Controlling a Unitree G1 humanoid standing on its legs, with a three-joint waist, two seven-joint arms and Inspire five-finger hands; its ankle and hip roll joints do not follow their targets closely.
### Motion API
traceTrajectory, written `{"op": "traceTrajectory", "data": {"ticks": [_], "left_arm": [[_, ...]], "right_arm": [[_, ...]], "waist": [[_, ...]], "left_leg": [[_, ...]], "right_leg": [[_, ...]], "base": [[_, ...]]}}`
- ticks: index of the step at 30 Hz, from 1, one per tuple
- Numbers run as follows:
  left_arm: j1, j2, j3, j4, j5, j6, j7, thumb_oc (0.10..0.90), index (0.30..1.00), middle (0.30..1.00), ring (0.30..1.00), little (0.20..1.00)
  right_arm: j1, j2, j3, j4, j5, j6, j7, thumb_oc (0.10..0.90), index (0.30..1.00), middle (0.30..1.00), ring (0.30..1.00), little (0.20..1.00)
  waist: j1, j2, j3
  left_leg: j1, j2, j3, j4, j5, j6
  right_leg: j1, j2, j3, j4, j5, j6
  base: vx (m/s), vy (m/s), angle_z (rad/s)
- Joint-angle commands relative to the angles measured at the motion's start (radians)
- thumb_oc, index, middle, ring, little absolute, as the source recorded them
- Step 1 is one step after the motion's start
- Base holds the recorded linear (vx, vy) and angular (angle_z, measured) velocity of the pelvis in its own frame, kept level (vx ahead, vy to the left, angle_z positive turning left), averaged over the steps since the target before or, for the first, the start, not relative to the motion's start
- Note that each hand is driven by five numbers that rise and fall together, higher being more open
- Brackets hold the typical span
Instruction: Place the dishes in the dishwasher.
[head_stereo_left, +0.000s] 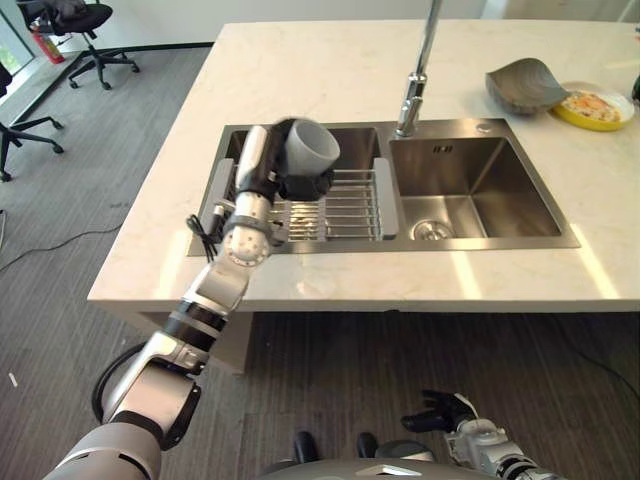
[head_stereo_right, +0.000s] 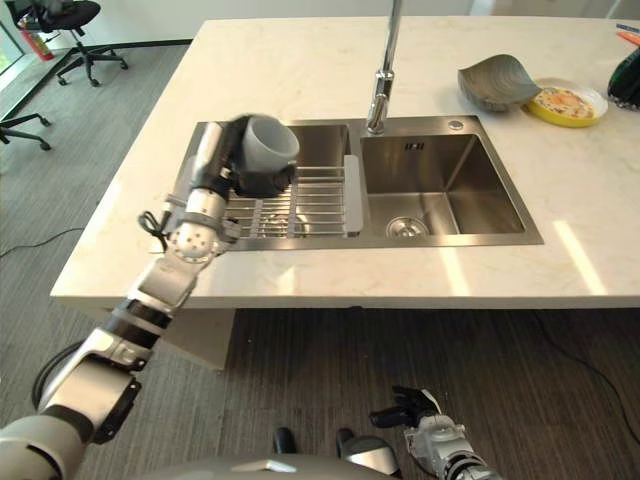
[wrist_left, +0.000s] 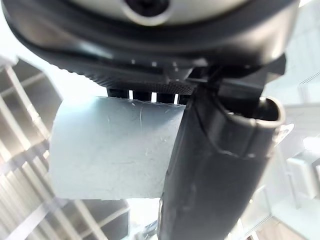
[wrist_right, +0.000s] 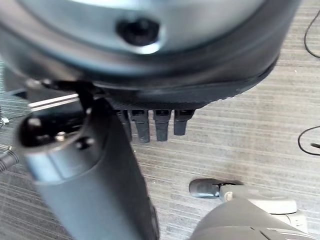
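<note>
One cup (head_stereo_left: 311, 148), left hand (head_stereo_left: 300, 183) half-hidden

- Head stereo pair: high up, looking down at the counter (head_stereo_left: 330, 70) and double sink (head_stereo_right: 440, 190), floor near; both cover the same scene, slightly offset sideways.
- Left wrist cam: very close along the left hand (wrist_left: 220, 170), cup (wrist_left: 110, 145) and rack (wrist_left: 20, 170) beyond.
- Right wrist cam: close along the right hand (wrist_right: 95, 165), facing the floor (wrist_right: 260, 130).
</note>
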Motion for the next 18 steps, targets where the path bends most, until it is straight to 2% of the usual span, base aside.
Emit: {"op": "traceTrajectory", "data": {"ticks": [1, 4, 5, 6, 11, 12, 13, 14, 15, 18], "left_arm": [[-0.077, -0.021, 0.136, -0.132, -0.022, -0.212, 0.057, 0.400, 0.300, 0.300, 0.300, 0.300], [-0.023, -0.024, 0.171, -0.191, -0.016, -0.219, 0.059, 0.400, 0.300, 0.300, 0.300, 0.300], [0.079, -0.011, 0.234, -0.273, -0.017, -0.240, 0.054, 0.400, 0.300, 0.300, 0.300, 0.300], [0.139, -0.010, 0.263, -0.297, -0.019, -0.246, 0.058, 0.400, 0.300, 0.300, 0.300, 0.300], [0.441, -0.042, 0.409, -0.373, -0.041, -0.298, 0.090, 0.400, 0.300, 0.300, 0.300, 0.300], [0.495, -0.040, 0.431, -0.373, -0.027, -0.303, 0.095, 0.400, 0.300, 0.300, 0.300, 0.300], [0.545, -0.044, 0.457, -0.379, -0.050, -0.321, 0.105, 0.400, 0.300, 0.300, 0.300, 0.300], [0.545, -0.044, 0.458, -0.380, -0.050, -0.320, 0.104, 0.400, 0.300, 0.300, 0.300, 0.300], [0.573, -0.056, 0.470, -0.385, -0.090, -0.336, 0.100, 0.400, 0.300, 0.300, 0.300, 0.300], [0.561, -0.058, 0.464, -0.399, -0.086, -0.340, 0.103, 0.400, 0.300, 0.300, 0.300, 0.300]], "right_arm": [[-0.003, -0.007, -0.009, 0.050, 0.018, -0.043, -0.011, 0.800, 0.900, 0.900, 0.900, 0.900], [-0.004, -0.001, -0.009, 0.050, 0.018, -0.044, -0.010, 0.800, 0.900, 0.900, 0.900, 0.900], [-0.014, 0.009, -0.008, 0.042, 0.012, -0.047, -0.007, 0.800, 0.900, 0.900, 0.900, 0.900], [-0.017, 0.013, -0.001, 0.032, 0.009, -0.048, -0.005, 0.800, 0.900, 0.900, 0.900, 0.900], [-0.031, 0.035, 0.024, -0.032, 0.013, -0.065, 0.016, 0.800, 0.900, 0.900, 0.900, 0.900], [-0.031, 0.039, 0.031, -0.048, 0.015, -0.069, 0.015, 0.800, 0.900, 0.900, 0.900, 0.900], [-0.058, 0.029, 0.032, -0.066, 0.022, -0.077, 0.004, 0.800, 0.900, 0.900, 0.900, 0.900], [-0.059, 0.029, 0.032, -0.066, 0.022, -0.077, 0.004, 0.800, 0.900, 0.900, 0.900, 0.900], [-0.073, 0.019, 0.033, -0.071, 0.018, -0.081, -0.005, 0.800, 0.900, 0.900, 0.900, 0.900], [-0.064, -0.004, 0.032, -0.065, -0.006, -0.084, -0.015, 0.800, 0.900, 0.900, 0.900, 0.900]], "waist": [[0.038, 0.011, -0.097], [0.047, 0.009, -0.101], [0.075, 0.002, -0.101], [0.086, 0.000, -0.105], [0.166, -0.011, -0.087], [0.194, -0.013, -0.072], [0.259, -0.019, -0.027], [0.252, -0.021, -0.032], [0.321, -0.012, -0.012], [0.379, 0.000, -0.006]], "left_leg": [[0.075, 0.032, 0.007, 0.005, -0.134, -0.068], [0.073, 0.031, 0.003, 0.005, -0.134, -0.068], [0.065, 0.032, -0.003, 0.005, -0.127, -0.068], [0.066, 0.031, -0.009, 0.005, -0.131, -0.068], [0.046, 0.032, -0.050, 0.005, -0.104, -0.074], [0.029, 0.034, -0.072, 0.022, -0.099, -0.079], [-0.048, 0.029, -0.125, 0.093, -0.091, -0.095], [-0.060, 0.026, -0.131, 0.099, -0.089, -0.095], [-0.111, 0.026, -0.185, 0.083, -0.057, -0.117], [-0.205, 0.038, -0.234, 0.026, 0.046, -0.156]], "right_leg": [[-0.046, -0.049, -0.047, 0.019, -0.019, 0.082], [-0.045, -0.048, -0.049, 0.018, -0.020, 0.080], [-0.049, -0.048, -0.055, 0.015, -0.017, 0.077], [-0.045, -0.048, -0.060, 0.014, -0.023, 0.077], [-0.048, -0.049, -0.089, 0.010, -0.026, 0.065], [-0.048, -0.053, -0.104, 0.011, -0.034, 0.063], [-0.055, -0.068, -0.157, 0.010, -0.037, 0.054], [-0.061, -0.069, -0.164, 0.010, -0.034, 0.054], [-0.072, -0.081, -0.255, 0.010, -0.055, 0.056], [-0.096, -0.117, -0.395, 0.010, -0.055, 0.066]], "base": [[0.00, -0.012, 0.17], [-0.01, -0.015, 0.11], [0.00, -0.029, 0.05], [0.00, -0.038, 0.02], [-0.02, -0.042, 0.20], [-0.23, -0.112, 0.52], [-0.20, -0.094, 0.75], [-0.29, -0.136, 1.07], [-0.20, -0.087, 1.60], [-0.21, -0.078, 2.42]]}}
